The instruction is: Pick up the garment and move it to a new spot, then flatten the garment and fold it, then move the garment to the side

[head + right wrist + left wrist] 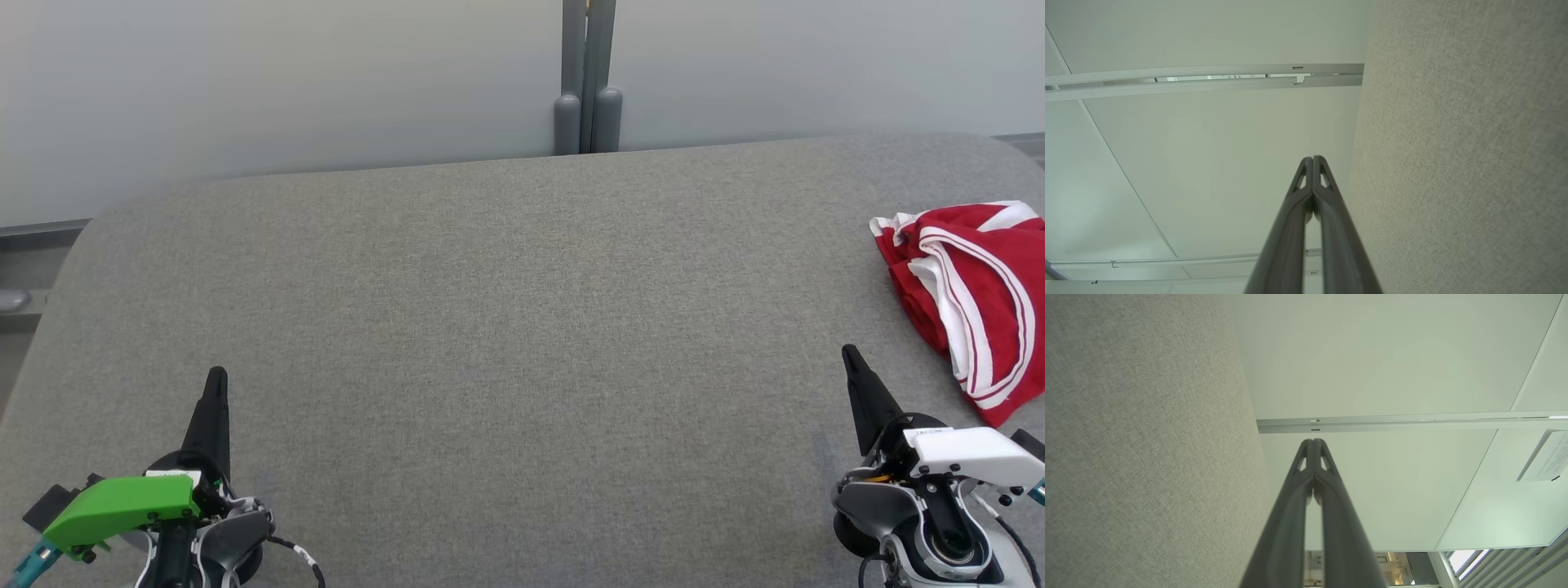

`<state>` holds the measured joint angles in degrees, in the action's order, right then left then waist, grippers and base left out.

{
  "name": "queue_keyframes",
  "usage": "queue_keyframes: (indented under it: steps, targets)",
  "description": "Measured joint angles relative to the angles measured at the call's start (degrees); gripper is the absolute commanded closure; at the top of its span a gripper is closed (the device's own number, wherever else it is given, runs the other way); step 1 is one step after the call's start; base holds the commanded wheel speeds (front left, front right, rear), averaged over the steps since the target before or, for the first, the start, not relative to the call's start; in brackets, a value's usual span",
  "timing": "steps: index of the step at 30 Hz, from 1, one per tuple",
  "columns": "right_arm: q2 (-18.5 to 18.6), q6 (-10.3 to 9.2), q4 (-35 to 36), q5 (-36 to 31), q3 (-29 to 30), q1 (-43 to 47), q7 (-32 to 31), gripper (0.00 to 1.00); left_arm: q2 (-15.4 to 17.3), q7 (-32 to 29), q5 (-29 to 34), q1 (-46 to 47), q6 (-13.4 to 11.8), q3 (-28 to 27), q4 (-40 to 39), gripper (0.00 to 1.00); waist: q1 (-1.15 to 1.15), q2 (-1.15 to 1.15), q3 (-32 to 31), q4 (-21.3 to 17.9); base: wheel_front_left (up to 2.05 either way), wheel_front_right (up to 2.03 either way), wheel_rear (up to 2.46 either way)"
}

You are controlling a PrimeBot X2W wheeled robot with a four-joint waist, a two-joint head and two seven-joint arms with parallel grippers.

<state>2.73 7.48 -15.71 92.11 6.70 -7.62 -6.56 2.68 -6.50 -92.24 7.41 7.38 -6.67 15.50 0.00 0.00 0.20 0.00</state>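
Observation:
The garment (971, 294), red with white stripes, lies folded at the right edge of the grey fabric table (522, 327) in the head view. My left gripper (216, 373) rests at the lower left, fingers together and empty, far from the garment. My right gripper (847, 351) sits at the lower right, shut and empty, a short way left of the garment's near end. In the left wrist view the left gripper (1314, 440) has both tips touching. The right gripper (1313, 157) looks the same in the right wrist view.
Pale wall panels stand behind the table's far edge, joined by a grey post (588, 82). The table's grey surface (1147, 437) runs along the left of the left wrist view, and along the right of the right wrist view as grey surface (1461, 163).

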Motion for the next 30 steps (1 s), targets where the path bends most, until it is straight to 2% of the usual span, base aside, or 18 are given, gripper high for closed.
queue_keyframes:
  steps: [30]
  targets:
    - [0.0,0.0,0.0,0.0,0.0,0.0,0.0,1.0,0.0,0.0,0.0,0.0,0.0,0.0,0.0,1.0,0.0,0.0,0.0,0.0,0.0,0.0,0.0]
